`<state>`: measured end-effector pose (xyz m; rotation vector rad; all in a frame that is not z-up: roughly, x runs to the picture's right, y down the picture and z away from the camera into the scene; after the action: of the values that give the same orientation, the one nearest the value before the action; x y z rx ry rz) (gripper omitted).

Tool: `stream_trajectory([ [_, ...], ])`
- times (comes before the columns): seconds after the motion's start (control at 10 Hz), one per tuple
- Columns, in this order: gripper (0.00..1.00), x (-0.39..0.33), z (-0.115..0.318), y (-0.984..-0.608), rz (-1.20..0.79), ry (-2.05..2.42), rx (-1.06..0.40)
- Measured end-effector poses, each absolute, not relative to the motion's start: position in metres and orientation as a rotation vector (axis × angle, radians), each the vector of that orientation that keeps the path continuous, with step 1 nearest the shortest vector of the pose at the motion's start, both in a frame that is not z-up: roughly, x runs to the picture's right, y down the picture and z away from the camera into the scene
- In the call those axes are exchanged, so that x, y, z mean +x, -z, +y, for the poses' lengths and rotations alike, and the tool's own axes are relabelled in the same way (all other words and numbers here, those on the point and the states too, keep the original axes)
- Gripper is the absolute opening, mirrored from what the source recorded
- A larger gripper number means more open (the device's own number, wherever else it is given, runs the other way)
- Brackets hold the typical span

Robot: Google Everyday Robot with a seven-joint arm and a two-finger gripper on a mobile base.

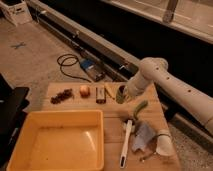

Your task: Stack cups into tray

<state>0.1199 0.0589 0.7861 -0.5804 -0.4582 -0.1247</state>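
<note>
The yellow tray (60,114) sits at the front left of the wooden table and nothing shows inside it. A white cup (163,143) lies on its side at the front right. My gripper (121,93) is well above the back middle of the table, on the end of the white arm that reaches in from the right. A small greenish thing (119,95), perhaps the light green cup, sits right at the gripper. The dark grey-brown cup may be the small dark object (100,94) left of the gripper; I cannot be sure.
On the table are a dark bunch like grapes (62,95), a round orange fruit (85,90), a green curved item (140,108), a light blue cloth (143,136) and a white-handled brush (125,146). A blue device with a black cable (88,66) lies on the floor behind.
</note>
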Motion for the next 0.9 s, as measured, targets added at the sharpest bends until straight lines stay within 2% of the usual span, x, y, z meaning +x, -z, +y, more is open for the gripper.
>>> stream_trajectory([
  [0.4, 0.00, 0.116, 0.057, -0.784, -0.462, 0.138, -0.564],
  [0.9, 0.00, 0.037, 0.045, -0.726, -0.527, 0.352, -0.459],
])
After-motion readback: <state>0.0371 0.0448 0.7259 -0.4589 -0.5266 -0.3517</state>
